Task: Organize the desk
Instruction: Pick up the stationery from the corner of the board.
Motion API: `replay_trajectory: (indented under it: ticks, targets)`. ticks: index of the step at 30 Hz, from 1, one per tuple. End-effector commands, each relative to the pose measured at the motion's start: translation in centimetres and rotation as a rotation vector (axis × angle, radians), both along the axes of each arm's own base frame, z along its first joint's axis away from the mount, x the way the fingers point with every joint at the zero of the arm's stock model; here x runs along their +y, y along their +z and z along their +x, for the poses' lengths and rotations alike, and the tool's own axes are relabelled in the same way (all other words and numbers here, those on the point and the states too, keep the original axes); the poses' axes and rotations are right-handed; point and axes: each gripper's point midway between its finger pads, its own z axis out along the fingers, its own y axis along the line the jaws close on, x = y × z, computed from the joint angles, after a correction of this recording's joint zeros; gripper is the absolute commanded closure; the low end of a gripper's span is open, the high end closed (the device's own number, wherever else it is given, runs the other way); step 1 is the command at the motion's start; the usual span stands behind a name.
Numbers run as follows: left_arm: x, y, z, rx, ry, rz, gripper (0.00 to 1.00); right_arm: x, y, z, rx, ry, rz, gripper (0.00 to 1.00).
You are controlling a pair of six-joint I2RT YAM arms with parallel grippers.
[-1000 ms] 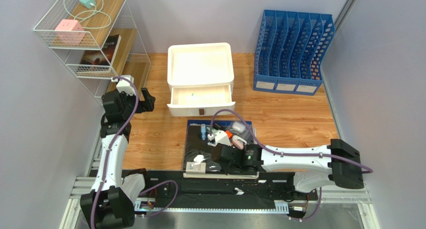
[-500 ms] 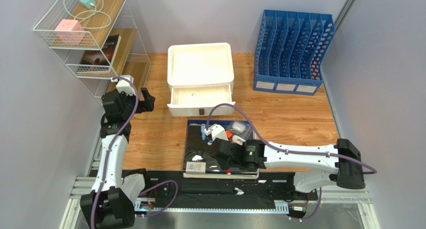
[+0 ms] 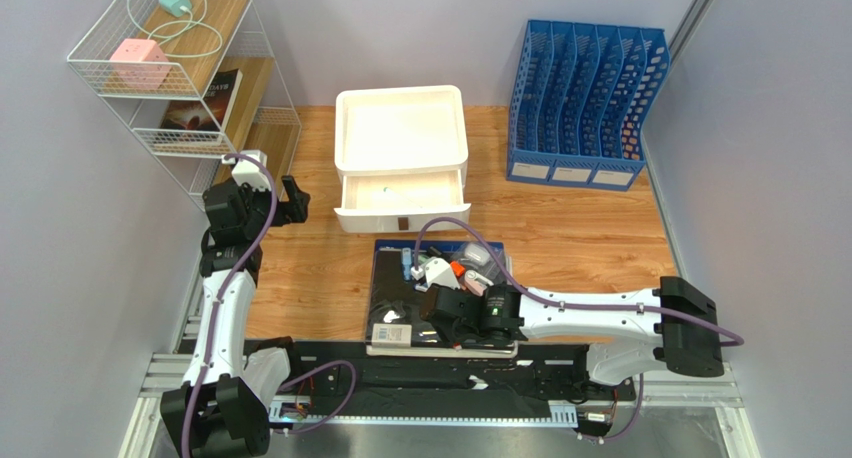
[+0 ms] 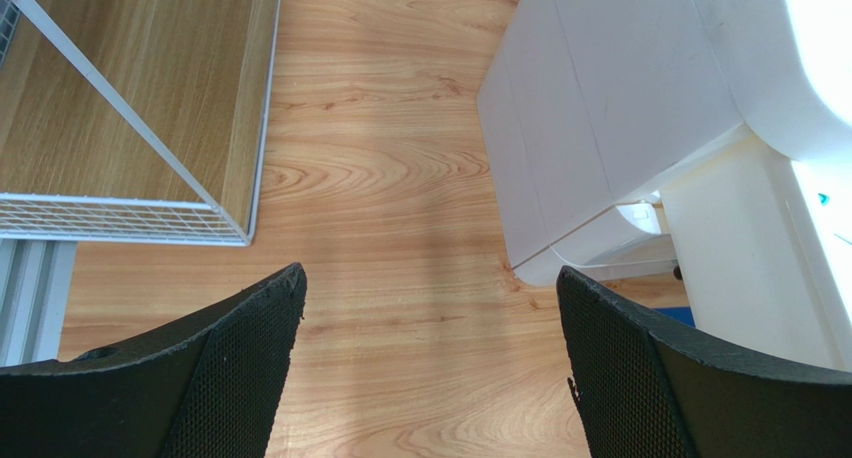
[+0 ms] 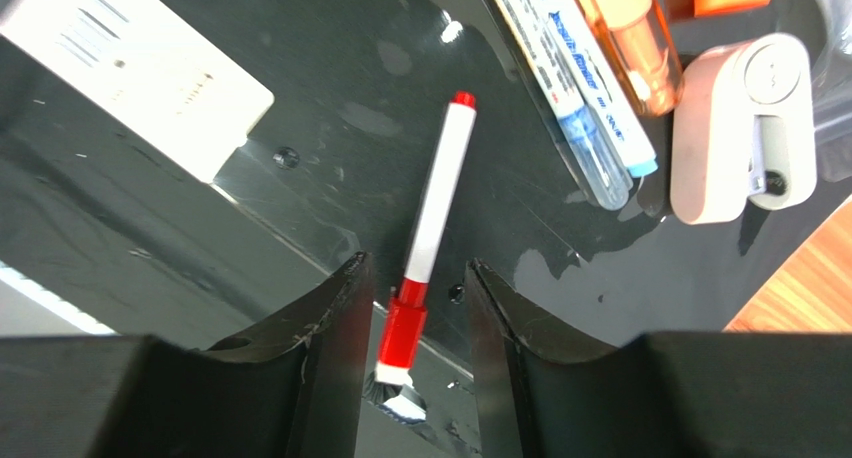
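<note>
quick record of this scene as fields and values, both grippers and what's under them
left gripper: open, empty, above the bare desk, between the wire shelf and the drawer unit
right gripper: open, low over the black tray, fingers either side of the marker's red cap, a gap on each side
marker: red and white, lying flat on the tray
drawer: pulled out
file rack: blue, far right of the desk
</note>
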Motion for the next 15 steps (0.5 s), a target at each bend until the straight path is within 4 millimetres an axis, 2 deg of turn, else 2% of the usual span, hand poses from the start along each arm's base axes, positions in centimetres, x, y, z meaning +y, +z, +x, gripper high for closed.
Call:
replay_trajectory:
  ticks: [1, 6, 9, 10, 13, 15]
  targets:
    - [0.1, 0.7, 0.0, -0.038, -0.001, 0.004, 0.01, 0.6, -1.0, -0.1, 0.023, -0.019, 0.05, 0.58]
    - [0.1, 0.7, 0.1, -0.038, -0.001, 0.004, 0.01, 0.7, -2.4, -0.5, 0.051, -0.018, 0.045, 0.67]
    - [0.1, 0.7, 0.1, -0.038, 0.0, 0.002, 0.01, 0.8, -2.7, -0.6, 0.061, -0.01, 0.04, 0.8]
    - [0.2, 0.8, 0.1, -0.039, 0.001, 0.003, 0.0, 0.9, -2.4, -0.5, 0.056, -0.011, 0.04, 0.89]
    - [0.1, 0.7, 0.1, -0.038, 0.001, 0.003, 0.01, 0.9, -1.6, -0.2, 0.043, -0.006, 0.031, 0.98]
    - [0.2, 0.7, 0.1, -0.039, 0.003, 0.003, 0.0, 1.5, 0.1, 0.2, 0.025, 0.0, 0.057, 0.99]
